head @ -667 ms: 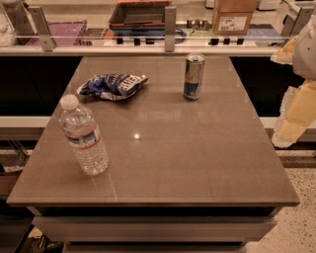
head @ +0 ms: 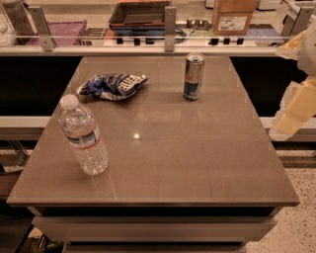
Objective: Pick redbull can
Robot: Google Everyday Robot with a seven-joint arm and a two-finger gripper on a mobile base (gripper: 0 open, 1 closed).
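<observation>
The redbull can (head: pixel 193 76) stands upright at the far middle of the brown table (head: pixel 187 158). It is slim, silver and blue, with a silver top. My gripper (head: pixel 297 101) shows as pale cream parts at the right edge of the view. It is to the right of the table, well apart from the can, and holds nothing that I can see.
A clear water bottle (head: pixel 84 136) with a white cap stands at the near left. A blue and white snack bag (head: pixel 112 86) lies at the far left. Behind the table runs a counter with a rail (head: pixel 170 29), a dark tray (head: pixel 140 15) and a cardboard box (head: pixel 233 17).
</observation>
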